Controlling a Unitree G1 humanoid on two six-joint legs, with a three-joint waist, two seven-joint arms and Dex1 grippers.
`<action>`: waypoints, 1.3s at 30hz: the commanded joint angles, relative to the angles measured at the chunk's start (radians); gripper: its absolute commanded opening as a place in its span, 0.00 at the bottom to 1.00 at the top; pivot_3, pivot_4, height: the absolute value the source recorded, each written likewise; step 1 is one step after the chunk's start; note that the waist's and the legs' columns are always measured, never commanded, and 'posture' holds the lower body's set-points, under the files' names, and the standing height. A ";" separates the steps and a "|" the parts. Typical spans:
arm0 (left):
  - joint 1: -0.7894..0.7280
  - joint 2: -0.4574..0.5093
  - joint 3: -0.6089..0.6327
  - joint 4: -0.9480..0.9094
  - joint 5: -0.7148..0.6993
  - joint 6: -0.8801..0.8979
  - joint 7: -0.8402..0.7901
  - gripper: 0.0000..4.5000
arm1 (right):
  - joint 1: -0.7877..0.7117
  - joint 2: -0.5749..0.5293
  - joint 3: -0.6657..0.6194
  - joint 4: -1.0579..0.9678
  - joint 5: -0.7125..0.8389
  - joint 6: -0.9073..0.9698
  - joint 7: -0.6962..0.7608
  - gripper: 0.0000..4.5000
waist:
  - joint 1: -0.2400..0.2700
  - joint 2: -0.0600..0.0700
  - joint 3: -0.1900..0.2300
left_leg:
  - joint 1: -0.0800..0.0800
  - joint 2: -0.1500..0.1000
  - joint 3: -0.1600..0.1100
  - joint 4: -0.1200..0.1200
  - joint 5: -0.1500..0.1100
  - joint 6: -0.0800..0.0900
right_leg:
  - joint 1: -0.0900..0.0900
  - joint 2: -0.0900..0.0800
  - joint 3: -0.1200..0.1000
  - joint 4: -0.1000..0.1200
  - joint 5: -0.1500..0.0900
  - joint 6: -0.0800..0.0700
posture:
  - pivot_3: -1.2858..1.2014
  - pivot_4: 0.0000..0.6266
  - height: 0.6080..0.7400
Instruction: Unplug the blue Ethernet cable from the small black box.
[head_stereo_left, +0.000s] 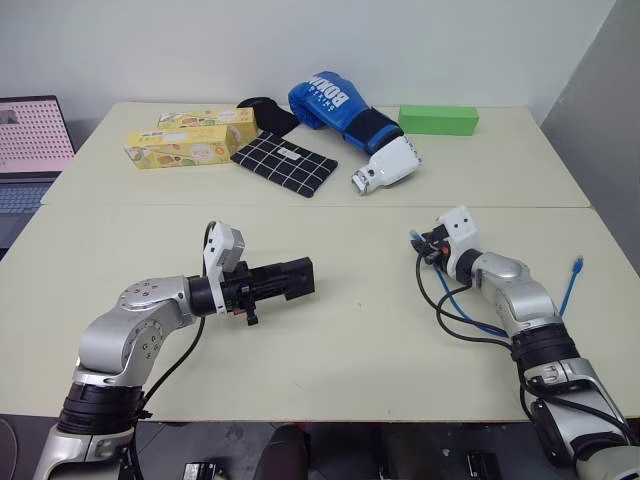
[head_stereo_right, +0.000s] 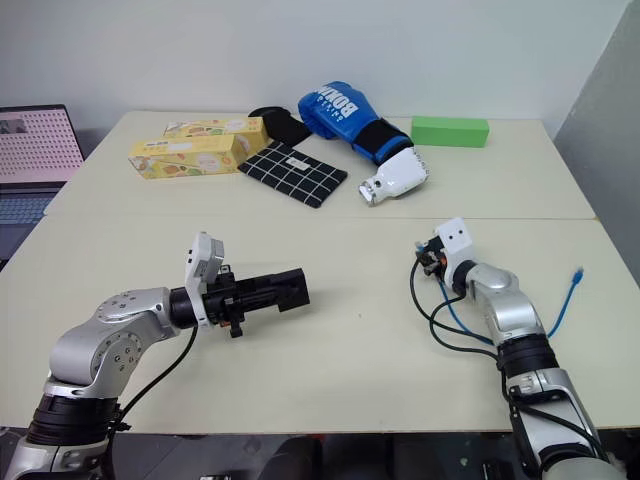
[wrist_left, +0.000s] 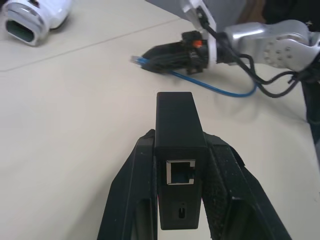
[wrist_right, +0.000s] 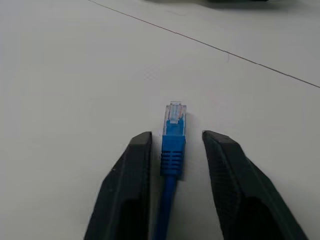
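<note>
The small black box (wrist_left: 176, 150) sits clenched in the left claw (head_stereo_left: 285, 282), its port empty. The blue Ethernet cable (wrist_right: 173, 142) plug lies between the right claw's (wrist_right: 175, 150) released fingers, at three o'clock on the bench (head_stereo_left: 350, 330). The loose cord could snag on the right arm and drag.

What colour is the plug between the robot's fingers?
The plug is blue with a clear tip, on a blue cable. The right wrist view shows it best.
</note>
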 joint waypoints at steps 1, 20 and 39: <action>-0.030 -0.019 0.046 0.023 0.036 -0.030 0.084 0.18 | 0.022 -0.035 -0.027 -0.106 0.025 0.045 0.064 0.57 | 0.000 0.000 0.000 | 0.000 0.000 0.000 0.000 0.000 0.000 | 0.000 0.000 0.000 0.000 0.000 0.000 | 0.52 0.24 1.00; -0.042 -0.216 0.211 0.425 0.299 -0.596 0.459 0.18 | -0.043 -0.020 0.144 -0.641 0.153 0.248 0.300 0.79 | 0.007 0.000 0.000 | -0.002 0.000 -0.004 0.002 0.000 0.000 | 0.000 -0.002 -0.003 0.000 0.001 -0.001 | 0.52 0.24 1.00; 0.004 -0.247 0.202 0.607 0.331 -0.719 0.448 0.80 | -0.050 -0.019 0.189 -0.651 0.130 0.267 0.326 0.80 | 0.000 -0.001 -0.001 | -0.001 -0.001 -0.004 0.002 0.000 0.000 | 0.000 -0.002 -0.003 0.000 0.001 0.000 | 0.52 0.24 1.00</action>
